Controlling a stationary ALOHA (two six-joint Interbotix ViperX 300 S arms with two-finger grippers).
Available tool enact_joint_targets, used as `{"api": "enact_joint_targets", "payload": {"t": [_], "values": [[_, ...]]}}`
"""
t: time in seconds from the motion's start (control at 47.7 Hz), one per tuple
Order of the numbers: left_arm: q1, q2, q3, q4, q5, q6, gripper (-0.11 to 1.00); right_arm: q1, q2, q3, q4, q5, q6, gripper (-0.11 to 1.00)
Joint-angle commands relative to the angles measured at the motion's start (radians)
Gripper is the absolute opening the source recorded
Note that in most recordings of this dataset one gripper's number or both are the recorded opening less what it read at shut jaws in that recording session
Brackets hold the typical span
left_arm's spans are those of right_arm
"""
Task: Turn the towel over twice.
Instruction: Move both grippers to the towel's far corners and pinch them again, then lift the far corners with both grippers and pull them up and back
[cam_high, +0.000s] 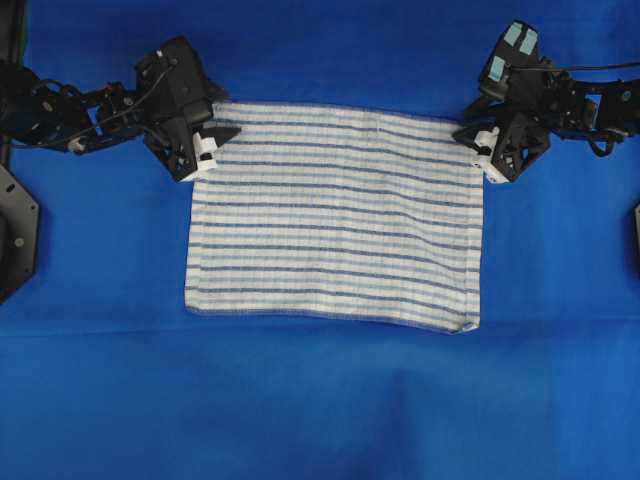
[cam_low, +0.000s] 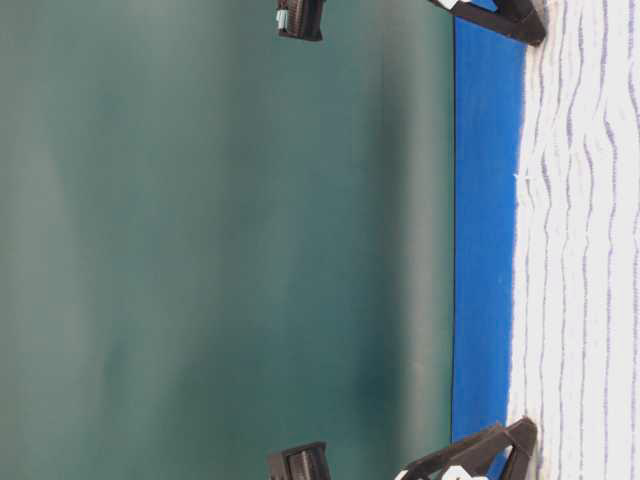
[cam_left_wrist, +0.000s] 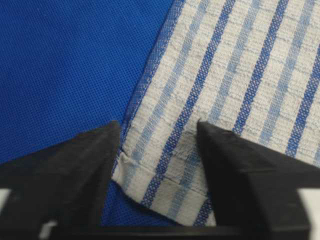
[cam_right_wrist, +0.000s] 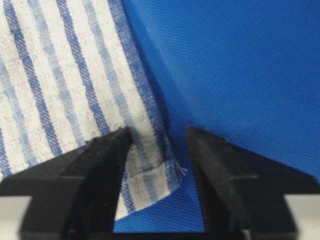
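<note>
The towel, white with dark-blue and light-blue stripes, lies flat on the blue sheet; it also appears in the table-level view. My left gripper is down at its far left corner. In the left wrist view this gripper is open, and its fingers straddle the hemmed corner, one at the towel's edge and one resting on the cloth. My right gripper sits at the far right corner. The right wrist view shows it open around that corner, with a strip of blue sheet between cloth and outer finger.
The plain blue sheet covers the table on all sides of the towel. Both black arms reach in from the far left and far right. A green wall stands behind the table.
</note>
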Motion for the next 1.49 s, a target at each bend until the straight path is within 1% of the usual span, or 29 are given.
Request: {"api": "enact_joint_targets", "payload": {"t": [0.0,0.063,0.168,0.21,0.252,0.525,0.713,0.818,0.944,1.112,1.28,1.469], "values": [[0.008,-0.008,-0.015,-0.002,0.018,0.002,0.45,-0.003,-0.006,-0.006,-0.002,-0.005,-0.003,0.49],[0.009,-0.008,-0.021,-0.002,0.037,0.002,0.33,-0.003,-0.005,-0.008,-0.002,-0.002,-0.003,0.39],[0.011,-0.006,-0.025,-0.002,0.069,0.003,0.12,-0.003,-0.006,-0.008,-0.002,0.000,-0.005,0.10],[0.012,-0.006,-0.026,-0.002,0.074,0.003,0.05,-0.003,-0.006,-0.008,-0.002,0.000,-0.005,0.03],[0.012,-0.006,-0.028,-0.002,0.078,0.003,0.01,-0.003,-0.006,-0.008,-0.002,0.000,-0.005,0.03],[0.014,-0.026,-0.028,-0.002,0.080,0.002,0.01,-0.005,-0.012,-0.023,-0.002,0.003,-0.005,0.03],[0.029,-0.123,-0.029,-0.002,0.083,0.002,0.01,-0.038,-0.064,-0.052,-0.002,0.032,-0.011,0.03],[0.052,-0.186,-0.035,-0.002,0.091,0.002,0.01,-0.074,-0.100,-0.083,-0.015,0.071,-0.041,0.03],[0.078,-0.229,-0.054,-0.002,0.094,0.002,0.01,-0.118,-0.132,-0.132,-0.028,0.117,-0.080,0.03],[0.115,-0.264,-0.095,-0.002,0.094,0.002,0.01,-0.175,-0.170,-0.209,-0.029,0.170,-0.135,0.03],[0.143,-0.299,-0.144,-0.002,0.081,0.005,0.01,-0.202,-0.210,-0.285,-0.038,0.236,-0.190,0.03],[0.161,-0.327,-0.193,-0.002,0.072,0.006,0.01,-0.227,-0.247,-0.357,-0.040,0.279,-0.233,0.03]]}}
